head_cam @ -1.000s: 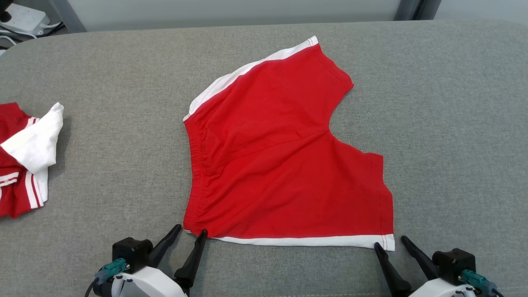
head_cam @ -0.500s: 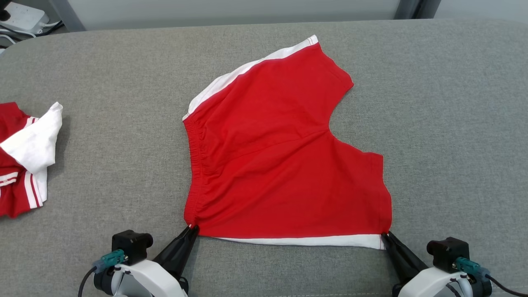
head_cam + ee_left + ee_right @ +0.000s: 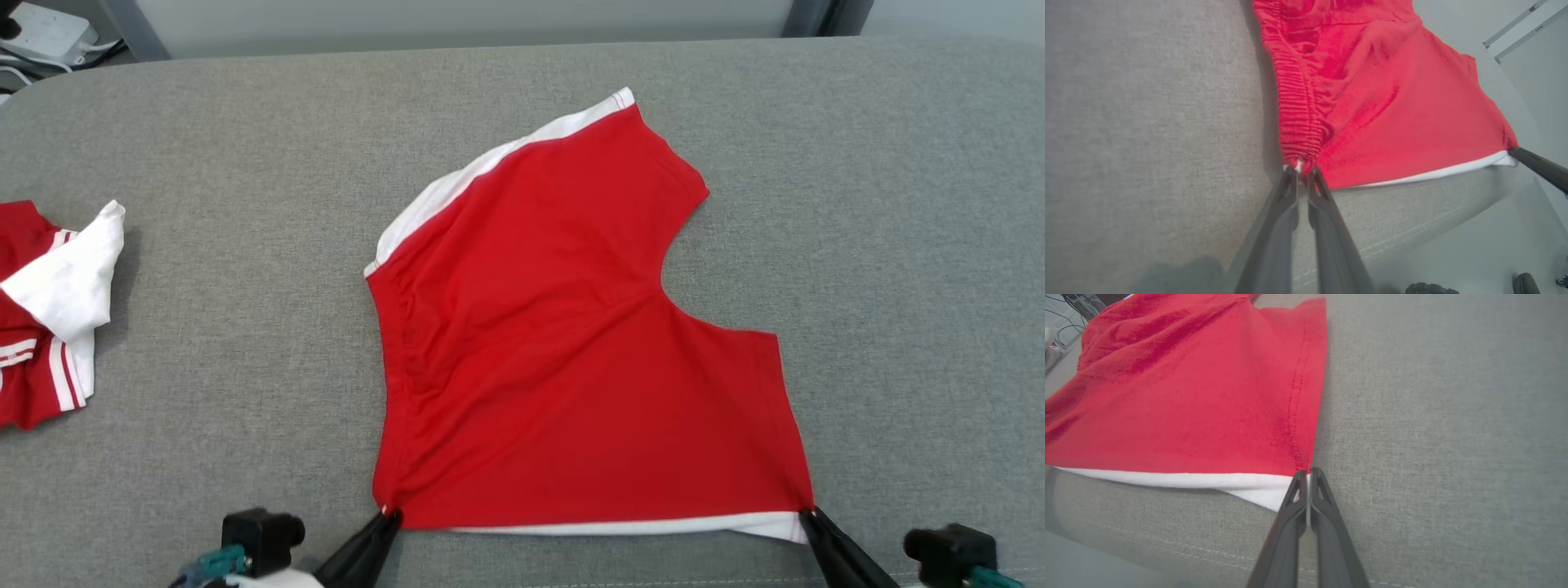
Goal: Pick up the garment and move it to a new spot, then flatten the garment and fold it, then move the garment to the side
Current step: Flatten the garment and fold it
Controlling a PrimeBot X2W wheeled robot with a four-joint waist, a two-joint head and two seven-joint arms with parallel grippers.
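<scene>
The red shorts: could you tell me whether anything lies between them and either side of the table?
Toward the left, a crumpled red-and-white garment lies apart from the shorts, near the edge of the table. Toward the right, nothing visible stands in the way.

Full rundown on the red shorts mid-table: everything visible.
The red shorts look like soft knit fabric, with a gathered elastic waistband on the left, white side stripes along the far and near edges, and leg openings toward the right. They lie spread, lightly wrinkled, on the grey fabric surface. The left gripper is shut on the near waistband corner, the right gripper on the near leg-hem corner.
</scene>
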